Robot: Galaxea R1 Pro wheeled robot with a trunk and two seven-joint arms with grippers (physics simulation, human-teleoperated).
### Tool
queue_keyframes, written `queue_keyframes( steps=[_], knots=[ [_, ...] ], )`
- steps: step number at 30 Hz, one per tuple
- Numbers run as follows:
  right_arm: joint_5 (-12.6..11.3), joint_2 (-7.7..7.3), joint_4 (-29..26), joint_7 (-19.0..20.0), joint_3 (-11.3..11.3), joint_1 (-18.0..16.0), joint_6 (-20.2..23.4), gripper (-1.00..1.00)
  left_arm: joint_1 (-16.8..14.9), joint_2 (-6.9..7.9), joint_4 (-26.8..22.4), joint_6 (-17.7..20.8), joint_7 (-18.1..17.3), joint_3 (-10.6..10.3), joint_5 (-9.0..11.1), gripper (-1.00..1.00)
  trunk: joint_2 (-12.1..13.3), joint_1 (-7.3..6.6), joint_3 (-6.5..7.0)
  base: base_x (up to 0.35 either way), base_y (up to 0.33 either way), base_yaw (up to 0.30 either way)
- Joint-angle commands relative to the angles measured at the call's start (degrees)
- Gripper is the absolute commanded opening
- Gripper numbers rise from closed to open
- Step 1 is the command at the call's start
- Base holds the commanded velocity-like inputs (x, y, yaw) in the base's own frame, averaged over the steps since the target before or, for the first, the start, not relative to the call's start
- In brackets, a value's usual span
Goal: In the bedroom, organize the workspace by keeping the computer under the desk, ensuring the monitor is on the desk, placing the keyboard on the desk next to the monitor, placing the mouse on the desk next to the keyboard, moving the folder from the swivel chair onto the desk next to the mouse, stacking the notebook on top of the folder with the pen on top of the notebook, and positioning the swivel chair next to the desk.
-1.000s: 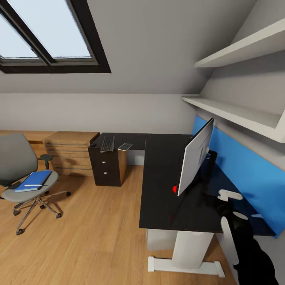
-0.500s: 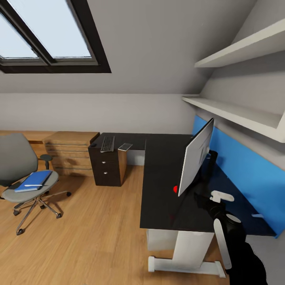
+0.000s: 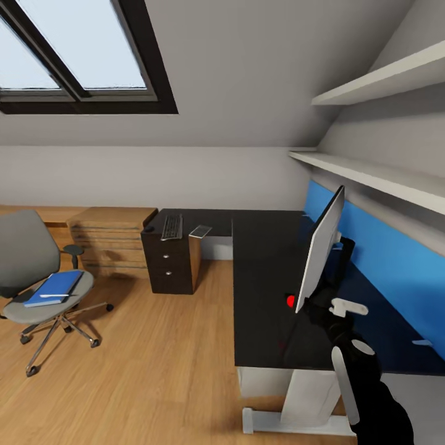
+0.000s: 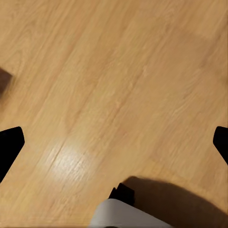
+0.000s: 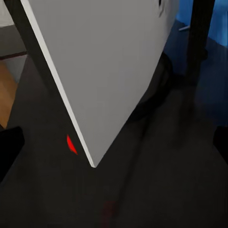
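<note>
Two grippers, both with fingers spread apart and nothing held — left gripper over bare wood floor, right gripper just behind the monitor. Monitor stands on the desk, pale back toward the robot, near the blue panel. Judged top-heavy, rigid, screen fragile — take it by the stand, not the thin edge. Keyboard lies on the far desk wing; folder lies on the chair.
</note>
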Motion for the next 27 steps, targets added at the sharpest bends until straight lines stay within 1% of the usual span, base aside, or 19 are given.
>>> queue_keyframes(
  steps=[1, 2, 3, 4, 5, 6, 7, 10, 11, 12, 13, 15, 16, 20, 27],
  knots=[
    [0.6, 0.06, 0.9, -0.27, 0.0, -0.02, -1.88, 1.0, -0.05, 0.07, 0.01, -0.34, 0.34, -0.48, 0.59, 1.0, -0.06, 0.01, -0.07, 0.009, 0.004, 0.0],
    [1.22, 0.07, 1.41, -0.29, 0.0, -0.01, -2.96, 1.0, -0.05, 0.07, 0.03, -0.32, 0.34, -0.48, 0.58, 1.0, -0.06, 0.01, -0.07, 0.007, 0.003, 0.0],
    [3.63, 0.13, 3.15, -0.33, 0.05, 0.01, -6.68, 1.0, -0.05, 0.05, 0.07, -0.32, 0.34, -0.49, 0.58, 1.0, -0.06, 0.01, -0.07, 0.004, 0.002, 0.0],
    [4.55, 0.16, 3.79, -0.33, 0.06, 0.01, -8.04, 1.0, -0.05, 0.05, 0.08, -0.32, 0.34, -0.49, 0.57, 1.0, -0.06, 0.01, -0.07, 0.003, 0.001, 0.0],
    [6.45, 0.2, 5.11, -0.36, 0.13, 0.02, -10.86, 1.0, -0.05, 0.04, 0.09, -0.33, 0.34, -0.49, 0.57, 1.0, -0.06, 0.01, -0.07, 0.002, 0.001, 0.0],
    [7.34, 0.22, 5.78, -0.43, 0.2, 0.02, -12.26, 1.0, -0.05, 0.05, 0.09, -0.33, 0.34, -0.49, 0.57, 1.0, -0.06, 0.01, -0.07, 0.007, 0.008, 0.0],
    [8.9, 0.31, 7.13, -0.83, 0.38, 0.02, -15.03, 1.0, -0.05, 0.05, 0.1, -0.33, 0.34, -0.49, 0.57, 1.0, -0.06, 0.01, -0.07, 0.062, 0.064, 0.0],
    [10.69, 0.74, 9.18, -2.34, 0.93, 0.02, -18.74, 1.0, -0.05, 0.06, 0.12, -0.34, 0.34, -0.49, 0.57, 1.0, -0.06, 0.01, -0.07, 0.128, 0.125, 0.0],
    [11.67, 1.05, 10.52, -3.98, 1.56, 0.03, -20.78, 1.0, -0.05, 0.06, 0.15, -0.34, 0.34, -0.49, 0.57, 1.0, -0.06, 0.01, -0.07, 0.194, 0.18, 0.0],
    [12.13, 1.16, 11.16, -4.94, 1.96, 0.03, -21.71, 1.0, -0.05, 0.06, 0.16, -0.34, 0.34, -0.49, 0.57, 1.0, -0.06, 0.01, -0.07, 0.209, 0.191, 0.0],
    [13.03, 1.32, 12.3, -7.0, 2.95, 0.03, -23.43, 1.0, -0.05, 0.06, 0.17, -0.34, 0.34, -0.49, 0.57, 1.0, -0.06, 0.01, -0.07, 0.229, 0.206, 0.0],
    [13.87, 1.39, 13.26, -8.98, 4.06, 0.03, -24.98, 1.0, -0.05, 0.06, 0.18, -0.34, 0.34, -0.49, 0.57, 1.0, -0.06, 0.01, -0.07, 0.227, 0.199, 0.0],
    [14.53, 1.43, 14.06, -10.76, 5.14, 0.03, -26.32, 1.0, -0.05, 0.06, 0.19, -0.34, 0.34, -0.49, 0.6, 1.0, -0.06, 0.01, -0.07, 0.153, 0.13, 0.0],
    [15.34, 1.41, 15.16, -13.46, 6.78, 0.03, -28.18, 1.0, -0.05, 0.06, 0.19, -0.31, 0.34, -0.49, 0.66, 1.0, -0.06, 0.01, -0.07, 0.087, 0.074, 0.0],
    [15.7, 1.17, 15.82, -14.41, 7.5, 0.03, -29.02, 1.0, -0.05, 0.06, 0.2, -0.26, 0.34, -0.49, 0.74, 1.0, -0.06, 0.01, -0.07, 0.019, 0.016, 0.0]
  ],
)
